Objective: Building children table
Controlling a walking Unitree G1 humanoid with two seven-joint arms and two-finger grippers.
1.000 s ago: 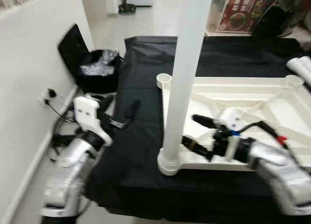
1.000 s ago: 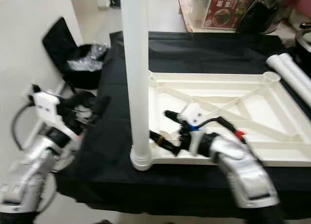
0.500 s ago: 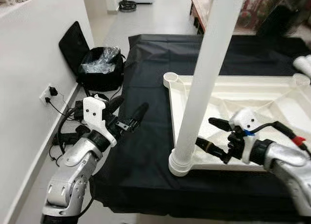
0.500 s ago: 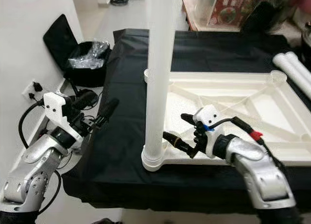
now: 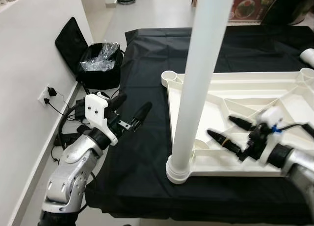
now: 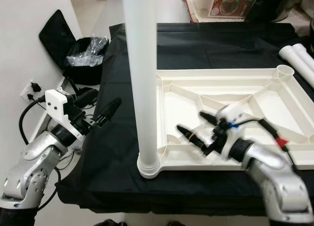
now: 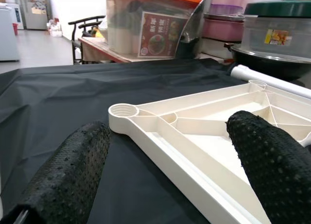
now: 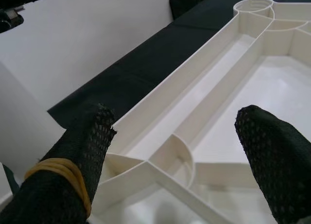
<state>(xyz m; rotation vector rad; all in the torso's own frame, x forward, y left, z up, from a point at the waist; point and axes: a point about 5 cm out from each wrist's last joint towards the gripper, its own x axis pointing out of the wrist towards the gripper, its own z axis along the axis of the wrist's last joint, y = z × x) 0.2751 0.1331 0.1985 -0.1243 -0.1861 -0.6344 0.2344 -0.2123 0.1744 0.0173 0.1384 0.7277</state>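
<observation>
A white children's table top (image 5: pixel 235 79) lies upside down on a black-clothed table. One white leg (image 5: pixel 198 79) stands upright in its near left corner socket. My right gripper (image 5: pixel 221 126) hovers open over the ribbed underside, just right of that leg, holding nothing. One of its fingers wears a yellow band (image 8: pixel 58 173). My left gripper (image 5: pixel 133 102) is open beside the cloth's left edge and points toward the empty far left corner socket (image 7: pixel 122 113). Loose white legs (image 6: pixel 297 57) lie at the far right.
A black bag with crumpled plastic (image 5: pixel 98 64) sits on the floor by the white wall at left. Cables run from a wall socket (image 5: pixel 49 94) there. A box with a red food poster (image 6: pixel 230 3) and a dark pot stand beyond the table.
The camera has shifted. My right gripper has drawn back a little to the right, away from the upright leg. My left gripper stays open in about the same place.
</observation>
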